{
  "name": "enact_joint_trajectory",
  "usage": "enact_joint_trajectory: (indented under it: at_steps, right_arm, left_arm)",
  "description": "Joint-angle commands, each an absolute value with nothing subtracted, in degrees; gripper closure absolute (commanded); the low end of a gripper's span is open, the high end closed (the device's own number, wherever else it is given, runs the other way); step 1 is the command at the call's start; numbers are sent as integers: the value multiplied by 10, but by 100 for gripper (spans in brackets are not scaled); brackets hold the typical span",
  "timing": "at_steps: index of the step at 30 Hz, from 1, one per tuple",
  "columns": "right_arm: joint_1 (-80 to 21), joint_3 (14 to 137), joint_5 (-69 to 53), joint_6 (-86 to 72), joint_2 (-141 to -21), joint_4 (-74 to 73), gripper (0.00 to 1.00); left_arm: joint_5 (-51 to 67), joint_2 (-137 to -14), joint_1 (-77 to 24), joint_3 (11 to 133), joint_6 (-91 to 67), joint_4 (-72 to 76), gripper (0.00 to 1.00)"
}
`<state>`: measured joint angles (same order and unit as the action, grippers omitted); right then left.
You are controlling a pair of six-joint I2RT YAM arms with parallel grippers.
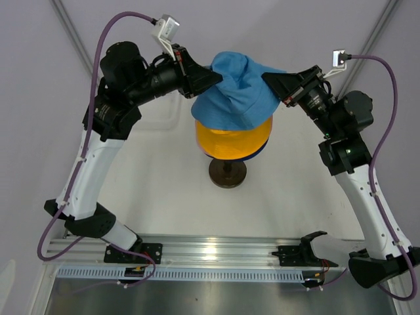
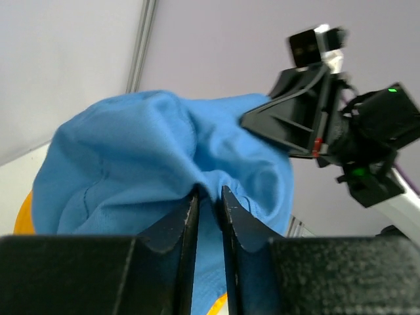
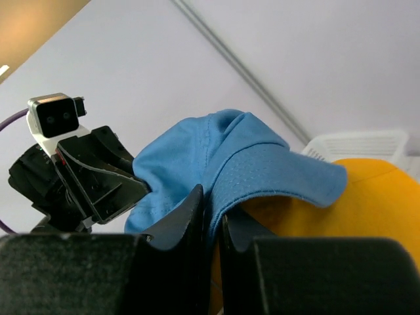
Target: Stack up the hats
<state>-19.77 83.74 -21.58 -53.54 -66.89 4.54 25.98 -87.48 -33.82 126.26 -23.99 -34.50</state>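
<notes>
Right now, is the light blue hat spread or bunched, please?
Bunched: the light blue hat is creased, pinched by left gripper and right gripper.

The light blue hat [image 1: 237,88] between the two grippers is soft woven cloth, matt, with stitched seams and deep creases where it bunches at the left gripper [image 2: 209,197]. That gripper looks like matt black plastic, slightly grainy on its inner faces, and the right gripper [image 3: 213,203] is of the same stuff. Just under the right gripper, the yellow-orange hat [image 1: 233,141] is matt cloth too, but smoother and pulled taut. Below both grippers the stand [image 1: 228,174] has a dark, faintly glossy round foot; I cannot tell whether it is wood or metal. The surface [image 1: 164,197] is white, smooth and matt. Well away from both grippers, the rail [image 1: 216,249] is brushed metal that catches the light. Beyond the left gripper the basket [image 3: 357,146] is white plastic mesh.
</notes>
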Motion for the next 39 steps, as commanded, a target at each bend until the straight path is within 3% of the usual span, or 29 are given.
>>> enact_joint_trajectory:
  at_steps: [1,3,6,9,10,11,18,19,24,27,39]
  right_arm:
    - [-199,824,-144,-460,-642,9,83]
    - [-200,816,-141,-455,-640,3,83]
    - [-199,797,-159,-455,-644,4,82]
    - [-199,773,-163,-461,-646,12,81]
    - [-199,764,-164,-464,-646,20,82]
    - [-199,747,-173,-468,-644,29,81]
    - [-200,718,-185,-461,-634,50,80]
    - [-200,714,-184,-461,-626,54,79]
    - [-199,681,-179,-468,-599,80,79]
    - [-199,649,-168,-477,-578,110,81]
    - [-199,599,-154,-506,-561,154,85]
  left_arm:
    - [252,-889,-344,1283,-247,-368,77]
    - [256,-892,-345,1281,-248,-376,75]
    - [241,-881,-344,1262,-239,-386,60]
    - [183,-832,-344,1216,-226,-374,29]
    - [143,-816,-343,1206,-217,-366,10]
    - [122,-782,-343,1194,-213,-359,2]
    - [-1,-606,-313,989,-287,-219,1]
    - [-19,-588,-305,910,-327,-202,1]
    - [-39,-526,-286,759,-489,-141,4]
    - [-28,-476,-286,597,-608,-12,6]
    - [30,-540,-286,579,-721,156,10]
